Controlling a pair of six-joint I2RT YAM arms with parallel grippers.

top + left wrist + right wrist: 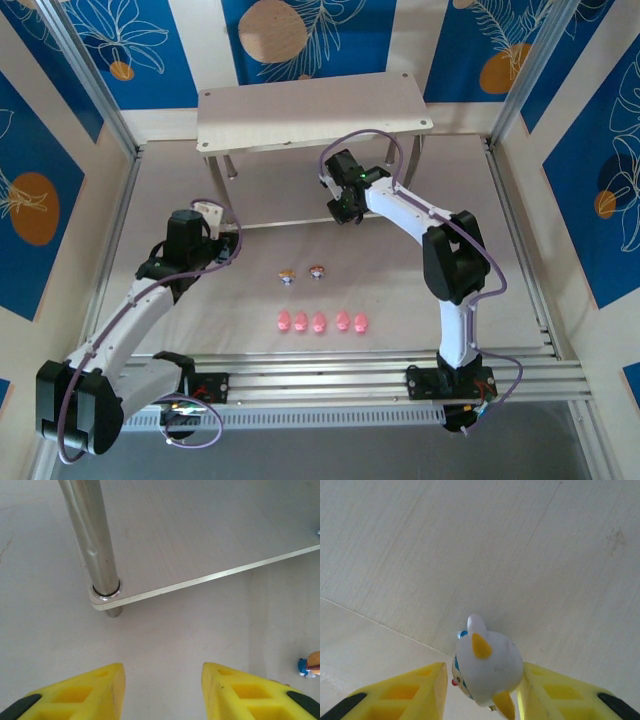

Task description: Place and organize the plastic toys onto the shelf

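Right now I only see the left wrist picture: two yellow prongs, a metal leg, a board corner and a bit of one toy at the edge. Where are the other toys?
Observer: Five pink pigs stand in a row on the table, toward its near edge.
Operator: And the other kind?
Observer: Two whitish figurines sit side by side just beyond the pigs.
Operator: What is the other arm doing?
Observer: A third whitish figurine sits between the jaws of the right arm, by the edge of the shelf's lower board. Whether they grip it, I can't tell.
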